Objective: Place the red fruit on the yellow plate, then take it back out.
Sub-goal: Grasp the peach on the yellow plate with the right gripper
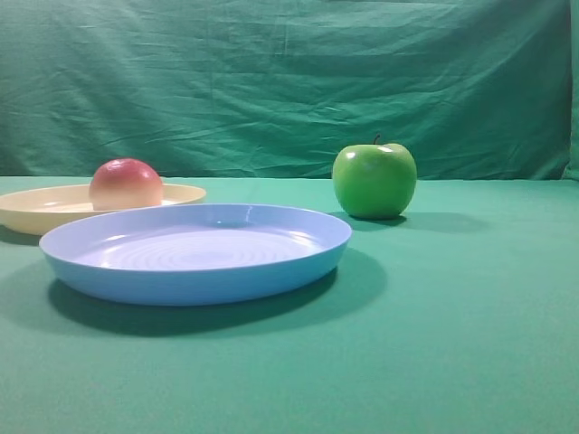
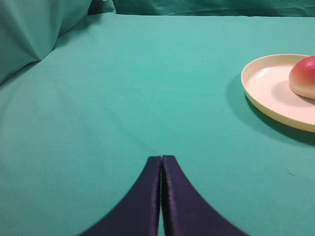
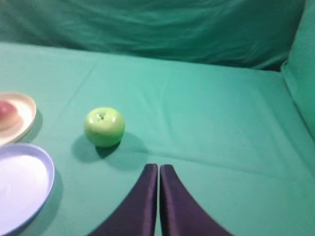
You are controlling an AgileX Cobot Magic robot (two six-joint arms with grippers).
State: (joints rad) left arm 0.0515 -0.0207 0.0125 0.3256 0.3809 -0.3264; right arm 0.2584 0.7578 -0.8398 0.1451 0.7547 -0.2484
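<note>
The red fruit (image 1: 126, 184) rests on the yellow plate (image 1: 36, 206) at the far left of the exterior view, with no gripper near it. The left wrist view has the same plate (image 2: 268, 88) at its right edge, the fruit (image 2: 304, 77) cut off by the frame. My left gripper (image 2: 161, 158) is shut and empty, well left of the plate over bare cloth. My right gripper (image 3: 159, 166) is shut and empty too, with the fruit (image 3: 7, 111) and plate (image 3: 25, 110) far to its left. Neither gripper appears in the exterior view.
A larger light blue plate (image 1: 194, 280) lies in front of the yellow one, also seen as the blue plate (image 3: 29, 172). A shiny green apple (image 1: 374, 180) stands to the right; the apple (image 3: 104, 127) is ahead-left of my right gripper. Green cloth covers table and backdrop.
</note>
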